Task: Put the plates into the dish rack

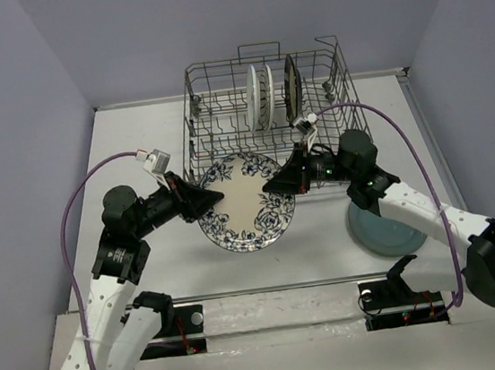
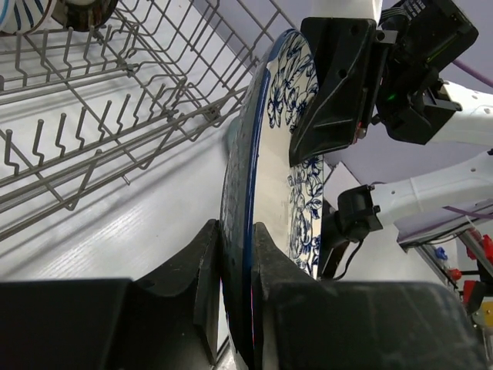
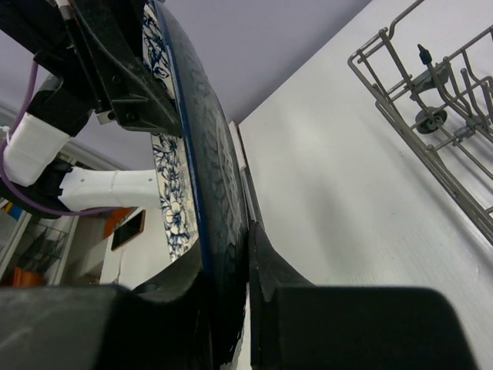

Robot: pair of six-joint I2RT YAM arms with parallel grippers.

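The blue floral plate [image 1: 245,201] hangs tilted above the table, just in front of the dish rack [image 1: 212,117]. My left gripper [image 1: 210,198] is shut on its left rim, and my right gripper [image 1: 275,184] is shut on its right rim. The left wrist view shows the plate [image 2: 273,166] edge-on between my fingers [image 2: 202,270]; the right wrist view shows it [image 3: 212,177] clamped the same way. Three plates stand upright in the rack: two white ones [image 1: 259,96] and a dark glossy one [image 1: 291,87]. The teal-grey plate [image 1: 384,231] lies flat on the table under my right arm.
The rack's near wire wall [image 1: 225,152] runs right behind the held plate. Purple cables [image 1: 77,197] loop from both wrists. The enclosure walls [image 1: 6,133] close in the left, right and back.
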